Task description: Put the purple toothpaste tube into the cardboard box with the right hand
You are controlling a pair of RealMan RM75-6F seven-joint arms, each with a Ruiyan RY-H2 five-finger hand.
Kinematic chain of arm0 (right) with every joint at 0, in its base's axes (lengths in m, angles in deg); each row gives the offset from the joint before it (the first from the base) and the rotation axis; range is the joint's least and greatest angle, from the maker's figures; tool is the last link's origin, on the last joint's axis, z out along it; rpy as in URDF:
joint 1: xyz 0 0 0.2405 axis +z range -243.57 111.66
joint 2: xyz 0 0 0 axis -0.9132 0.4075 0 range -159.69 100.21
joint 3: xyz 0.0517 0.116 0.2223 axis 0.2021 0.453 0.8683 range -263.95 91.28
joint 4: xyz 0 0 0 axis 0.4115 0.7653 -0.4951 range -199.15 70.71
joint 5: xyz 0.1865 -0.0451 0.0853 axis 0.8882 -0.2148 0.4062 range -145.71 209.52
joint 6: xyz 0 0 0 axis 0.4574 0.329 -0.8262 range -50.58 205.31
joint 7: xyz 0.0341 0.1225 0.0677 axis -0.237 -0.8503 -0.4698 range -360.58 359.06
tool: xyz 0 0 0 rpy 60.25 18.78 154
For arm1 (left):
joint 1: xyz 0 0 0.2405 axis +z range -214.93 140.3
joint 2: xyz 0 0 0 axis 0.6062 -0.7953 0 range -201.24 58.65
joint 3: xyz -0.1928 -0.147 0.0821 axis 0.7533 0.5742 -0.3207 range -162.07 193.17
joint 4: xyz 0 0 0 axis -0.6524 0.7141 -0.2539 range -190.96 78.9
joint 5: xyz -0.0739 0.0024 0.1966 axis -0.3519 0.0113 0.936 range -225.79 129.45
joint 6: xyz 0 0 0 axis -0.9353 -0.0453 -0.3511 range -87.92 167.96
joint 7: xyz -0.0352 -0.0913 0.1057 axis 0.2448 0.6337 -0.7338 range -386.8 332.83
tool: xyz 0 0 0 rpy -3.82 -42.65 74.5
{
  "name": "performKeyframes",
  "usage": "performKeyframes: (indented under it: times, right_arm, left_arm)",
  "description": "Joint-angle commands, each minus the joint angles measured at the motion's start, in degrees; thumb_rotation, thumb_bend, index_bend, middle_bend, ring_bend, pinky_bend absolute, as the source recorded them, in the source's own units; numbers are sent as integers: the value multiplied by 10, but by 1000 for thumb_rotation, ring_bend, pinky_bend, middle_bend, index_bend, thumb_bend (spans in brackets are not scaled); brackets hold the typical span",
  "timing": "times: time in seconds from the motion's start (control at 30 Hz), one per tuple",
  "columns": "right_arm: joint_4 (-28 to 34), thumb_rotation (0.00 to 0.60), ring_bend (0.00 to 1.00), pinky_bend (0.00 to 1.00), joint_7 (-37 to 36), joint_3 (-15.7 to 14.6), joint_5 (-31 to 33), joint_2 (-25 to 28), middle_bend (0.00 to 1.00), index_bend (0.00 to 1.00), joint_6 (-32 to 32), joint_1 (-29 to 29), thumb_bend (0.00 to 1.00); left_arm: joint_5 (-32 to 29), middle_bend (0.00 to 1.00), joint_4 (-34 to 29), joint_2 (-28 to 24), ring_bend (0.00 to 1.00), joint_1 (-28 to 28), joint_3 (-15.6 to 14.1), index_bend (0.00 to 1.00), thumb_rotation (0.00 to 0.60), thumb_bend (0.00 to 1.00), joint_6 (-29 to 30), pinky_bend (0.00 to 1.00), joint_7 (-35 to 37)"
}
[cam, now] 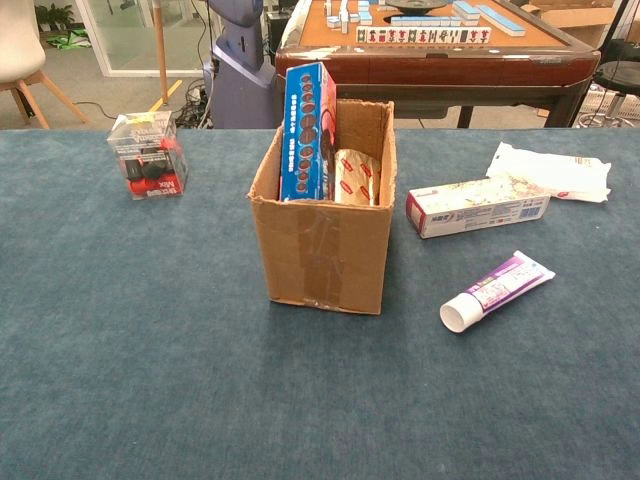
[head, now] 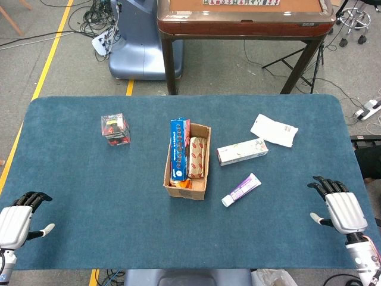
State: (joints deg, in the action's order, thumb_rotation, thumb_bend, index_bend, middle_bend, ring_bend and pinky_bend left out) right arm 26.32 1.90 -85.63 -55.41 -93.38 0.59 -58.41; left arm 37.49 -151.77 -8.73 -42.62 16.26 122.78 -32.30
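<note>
At the bottom corners of the head view, the left hand (head: 15, 223) and right hand (head: 343, 210) are held above the table with fingers spread, holding nothing. Right of centre, the purple-and-white toothpaste tube (head: 241, 190) is lying flat just beside the open brown cardboard box (head: 187, 186), which is holding a tall blue packet (head: 179, 149).

The chest view shows neither hand, while the left hand (head: 15, 225) is cut by the head view's left edge.
</note>
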Motion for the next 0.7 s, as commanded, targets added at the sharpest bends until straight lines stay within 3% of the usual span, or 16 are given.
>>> performKeyframes:
  times: [0.03, 0.33, 0.7]
  right_arm:
    - [-3, 600, 171, 234, 5, 1, 2, -3, 164, 280, 1, 3, 0]
    - [-31, 600, 170, 234, -3, 12, -5, -34, 200, 280, 16, 28, 0]
    - [-45, 600, 170, 233, 63, 36, -17, -90, 266, 284, 118, 127, 0]
  left_arm:
    - [4, 294, 5, 2, 212, 0, 0, 330, 600, 112, 2, 348, 4]
    - [-9, 294, 3, -4, 212, 7, 1, 330, 600, 112, 7, 349, 8]
    - [-9, 295, -3, -11, 212, 19, 4, 317, 600, 112, 28, 349, 16]
